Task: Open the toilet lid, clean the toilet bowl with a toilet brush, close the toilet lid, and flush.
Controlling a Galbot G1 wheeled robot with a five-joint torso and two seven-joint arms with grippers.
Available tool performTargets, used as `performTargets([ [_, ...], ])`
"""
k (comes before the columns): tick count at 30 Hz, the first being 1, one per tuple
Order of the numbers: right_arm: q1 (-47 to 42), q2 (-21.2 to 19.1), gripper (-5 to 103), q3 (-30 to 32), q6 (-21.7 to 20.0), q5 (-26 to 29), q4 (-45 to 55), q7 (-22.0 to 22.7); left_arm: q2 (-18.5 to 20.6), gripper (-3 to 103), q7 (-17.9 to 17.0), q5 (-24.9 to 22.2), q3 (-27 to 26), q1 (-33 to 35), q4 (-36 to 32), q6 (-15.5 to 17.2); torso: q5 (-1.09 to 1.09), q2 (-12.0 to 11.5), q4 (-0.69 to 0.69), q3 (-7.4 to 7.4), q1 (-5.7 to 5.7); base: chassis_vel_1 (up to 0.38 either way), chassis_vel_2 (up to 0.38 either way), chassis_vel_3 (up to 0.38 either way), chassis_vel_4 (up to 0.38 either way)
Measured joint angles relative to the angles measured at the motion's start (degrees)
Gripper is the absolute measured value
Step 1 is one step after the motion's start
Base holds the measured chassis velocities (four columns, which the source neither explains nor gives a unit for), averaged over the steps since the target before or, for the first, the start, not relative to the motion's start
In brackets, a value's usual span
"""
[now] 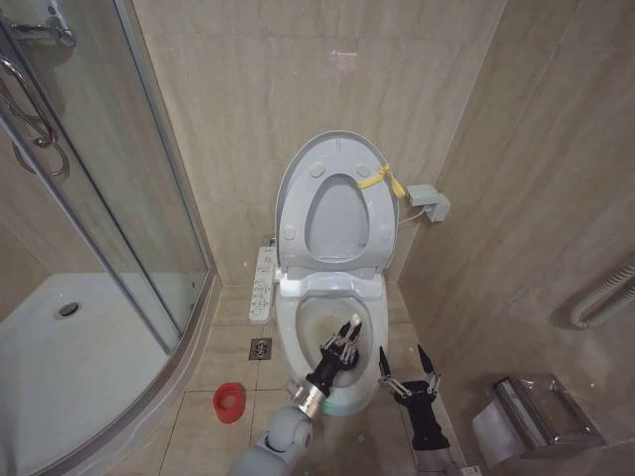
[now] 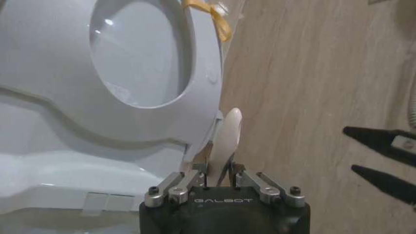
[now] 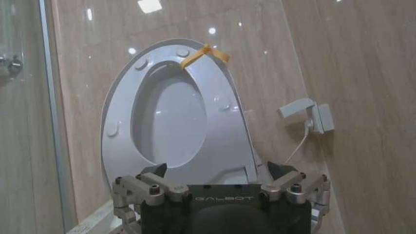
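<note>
- The left gripper is clenched on the toilet brush handle, over the toilet bowl.
- Beyond it, the toilet lid stands upright against the wall.
- Just beside it, the right gripper hangs spread and holds nothing.

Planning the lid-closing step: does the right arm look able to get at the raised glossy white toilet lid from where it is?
Probably yes. The open right gripper hovers beside the white ceramic toilet bowl, with nothing between it and the upright toilet lid. The left gripper, holding the white-handled toilet brush over the bowl, sits lower and aside.
</note>
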Motion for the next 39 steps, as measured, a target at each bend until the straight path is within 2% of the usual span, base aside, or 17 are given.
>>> performTargets([
  [4,-0.3,0.2,100,0.0,0.1,-0.2,0.3,-0.1,0.5,21,-0.3,0.6,-0.9,-0.2,0.3,0.5,-0.01,0.0,-0.03,0.00,0.00,0.000,0.000,0.000,0.000],
  [13,-0.7,0.5,100,-0.2,0.1,-0.7,1.1,-0.3,5.3,21,-2.0,0.9,-2.8,0.8,1.3,2.5,-0.02,0.0,0.00,0.00,0.00,0.000,0.000,0.000,0.000],
  [15,-0.7,0.8,100,-0.4,0.1,-1.0,1.1,-0.3,6.3,21,-2.2,0.1,-3.5,0.8,1.1,2.7,0.00,0.0,0.00,0.01,0.00,0.000,0.000,0.000,0.000],
  [22,-0.7,1.5,100,-0.7,0.2,-1.8,1.0,-0.6,6.3,19,-1.2,-3.9,-3.7,0.3,-0.8,2.2,-0.01,0.0,-0.02,0.01,0.00,0.000,0.000,0.000,0.000],
  [27,-1.0,1.6,100,-0.5,0.2,-1.8,1.3,-0.6,4.4,19,1.4,-7.8,-2.5,-0.1,-0.6,0.9,0.00,0.0,-0.01,0.01,0.00,0.000,0.000,0.000,0.000],
  [30,-1.5,1.6,100,-0.1,0.3,-1.8,1.5,-0.6,1.4,19,3.4,-9.2,-1.6,-0.1,0.1,-0.2,0.01,0.0,0.01,0.01,0.00,0.000,0.000,0.000,0.000],
  [35,-2.1,1.6,100,0.2,0.4,-1.8,2.0,-0.6,-2.3,19,4.8,-9.6,-1.0,-0.2,0.2,-1.2,0.01,0.0,-0.01,0.00,0.00,0.000,0.000,0.000,0.000],
  [39,-2.7,1.6,100,0.3,0.4,-1.8,2.6,-0.6,-3.3,19,6.1,-9.6,-1.0,-0.1,-0.1,-1.8,0.01,0.0,-0.01,0.00,0.00,0.000,0.000,0.000,0.000],
])
